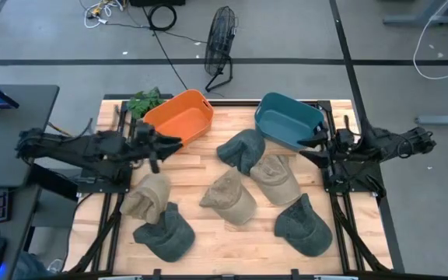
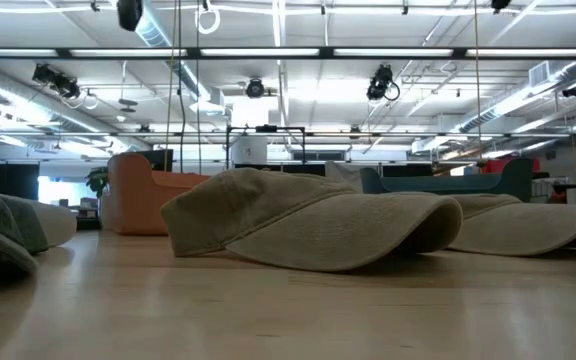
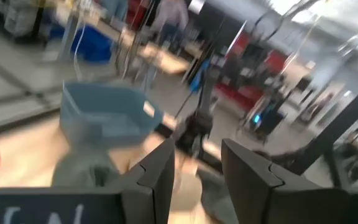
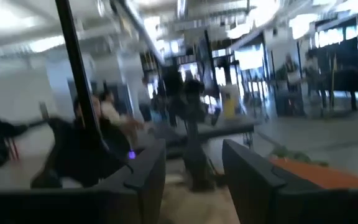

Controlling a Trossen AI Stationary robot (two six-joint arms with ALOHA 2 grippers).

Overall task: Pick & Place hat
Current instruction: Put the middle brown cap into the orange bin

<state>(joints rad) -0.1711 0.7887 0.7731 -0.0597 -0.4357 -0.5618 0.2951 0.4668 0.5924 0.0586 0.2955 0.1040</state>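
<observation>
Several caps lie brim-and-crown down on the wooden table: dark green ones (image 1: 242, 148), (image 1: 303, 225), (image 1: 166, 232) and tan ones (image 1: 274, 177), (image 1: 230, 196), (image 1: 148, 194). The low view shows a tan cap (image 2: 308, 225) up close. My left gripper (image 1: 171, 145) hovers open by the orange bin (image 1: 181, 117), above the table's left side; its wrist view shows the open fingers (image 3: 197, 168) pointing toward the blue bin (image 3: 107, 115). My right gripper (image 1: 309, 148) is open beside the blue bin (image 1: 286, 120), empty (image 4: 194, 171).
The orange bin and blue bin stand side by side at the table's far edge, also seen in the low view as orange bin (image 2: 143, 195) and blue bin (image 2: 448, 180). A green plant (image 1: 145, 101) sits at the far left corner. A fan (image 1: 220, 47) stands on the floor beyond.
</observation>
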